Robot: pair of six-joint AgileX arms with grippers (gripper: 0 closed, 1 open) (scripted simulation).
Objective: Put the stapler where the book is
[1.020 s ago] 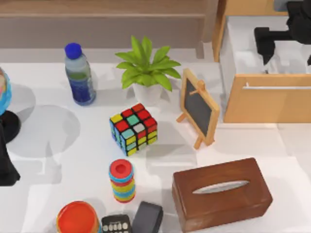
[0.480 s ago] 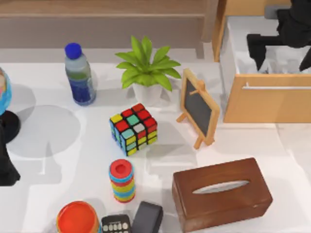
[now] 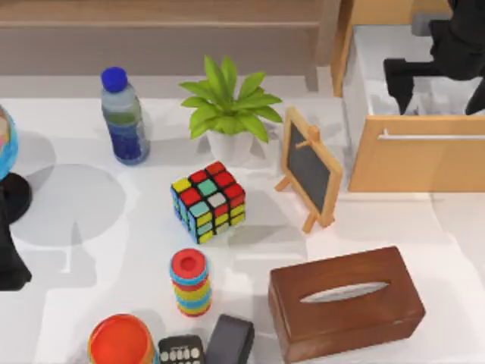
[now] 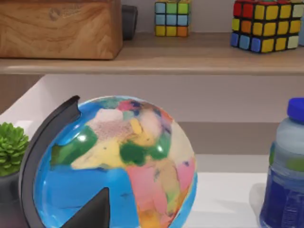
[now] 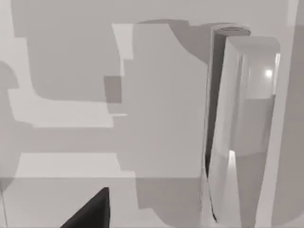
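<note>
Nearest you, the left arm [image 3: 9, 262] sits parked at the frame's left edge by the globe [image 4: 114, 166]. Past the tissue box [image 3: 345, 299] and the chalkboard [image 3: 311, 168], the right tool [image 3: 439, 92] hangs with its fingers apart and nothing between them, inside the white drawer [image 3: 420, 152] at the upper right. The pale, rounded stapler [image 5: 242, 123] (so I judge it) lies just beside the drawer wall. A finger could jam there, or slip on the smooth shell. I can't pick out the book, so your drop spot is uncertain.
</note>
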